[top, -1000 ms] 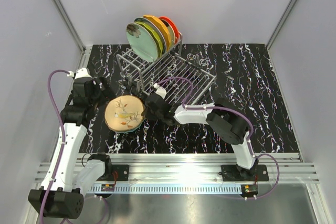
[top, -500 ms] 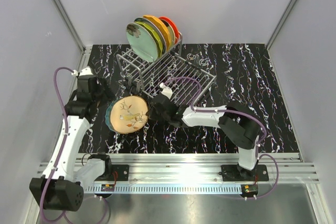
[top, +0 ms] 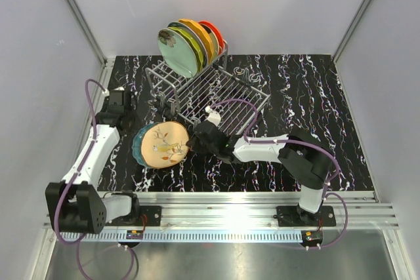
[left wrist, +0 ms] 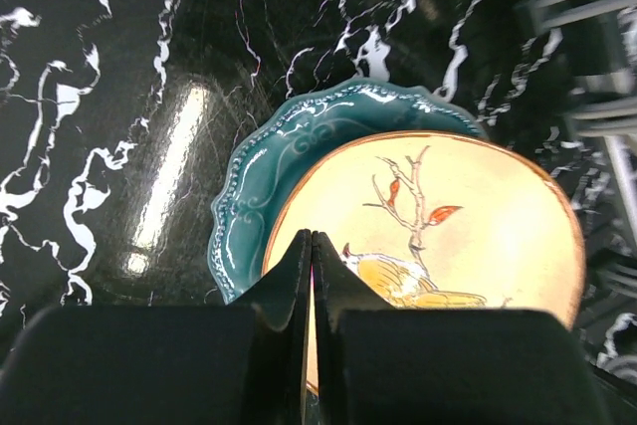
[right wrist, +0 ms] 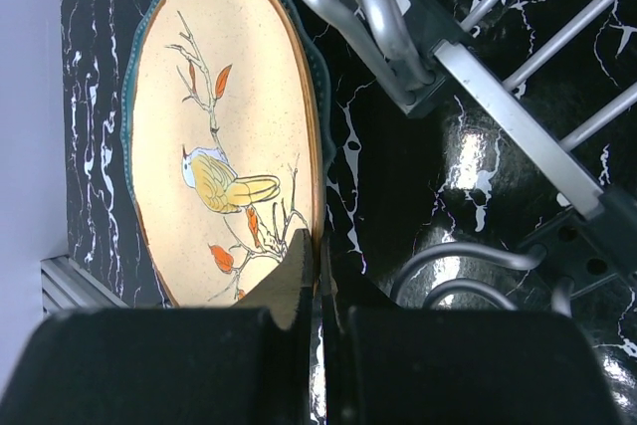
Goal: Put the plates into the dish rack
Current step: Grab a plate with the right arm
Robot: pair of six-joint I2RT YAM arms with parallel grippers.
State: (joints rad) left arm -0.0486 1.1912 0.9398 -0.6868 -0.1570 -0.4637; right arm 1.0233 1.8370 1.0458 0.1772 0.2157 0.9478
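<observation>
- Rack [top: 223, 93]: grey wire, at the back middle of the table [top: 302, 96]; raised slotted part to the left rear, flat grid tray running toward the right front.
- Racked plates [top: 187, 44]: a row standing on edge in the raised slots, pale green at the front and red at the back.
- Cream plate [top: 164, 143]: bird and branch design, brown rim. It sits left of the rack's near corner, tilted, over the teal plate.
- Teal plate [left wrist: 269, 156]: scalloped rim, flat on the table under the cream plate. Only its left and far edges show.
- Right claw [right wrist: 318, 246]: closed on the cream plate's rim at the edge nearest the rack, with the rim running between the fingertips.
- Left claw [left wrist: 311, 246]: fingers pressed together with nothing seen between them, in the air by the plates' far left edge. It does not touch the cream plate.
</observation>
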